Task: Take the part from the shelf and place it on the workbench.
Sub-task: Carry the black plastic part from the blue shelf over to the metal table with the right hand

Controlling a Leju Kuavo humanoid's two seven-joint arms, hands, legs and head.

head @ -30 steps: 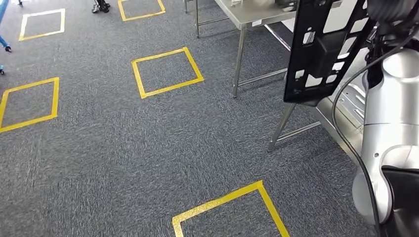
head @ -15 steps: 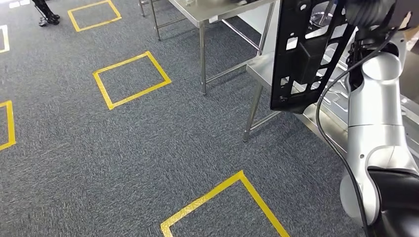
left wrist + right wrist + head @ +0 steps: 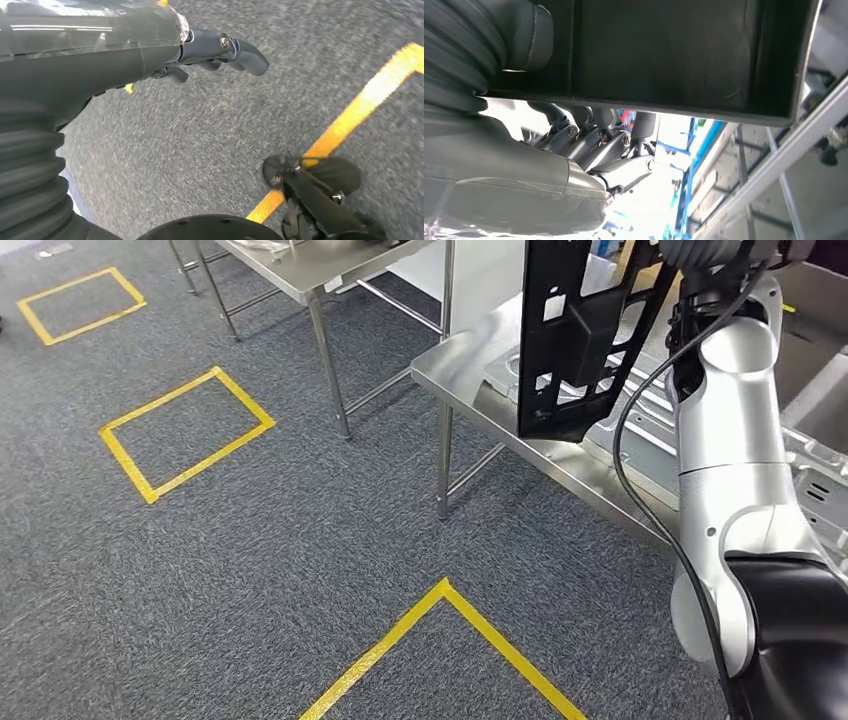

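A flat black plastic part [image 3: 580,330] with several cut-outs hangs upright from my raised right arm, its lower edge just above the near corner of a steel workbench [image 3: 470,380]. In the right wrist view my right hand [image 3: 589,150] grips the edge of the black part [image 3: 664,55], fingers curled round it. My left hand [image 3: 215,50] hangs over the grey carpet, fingers loosely extended and holding nothing.
Pressed grey metal panels [image 3: 650,440] lie on the workbench beneath the part. A second steel table [image 3: 300,265] stands farther back. Yellow tape squares [image 3: 185,430] mark the carpet, and one yellow corner [image 3: 445,610] lies near my feet.
The camera has turned right and moved closer: tables and tape squares slid left in view. The workbench top now sits under the held part. My right hand keeps its grip.
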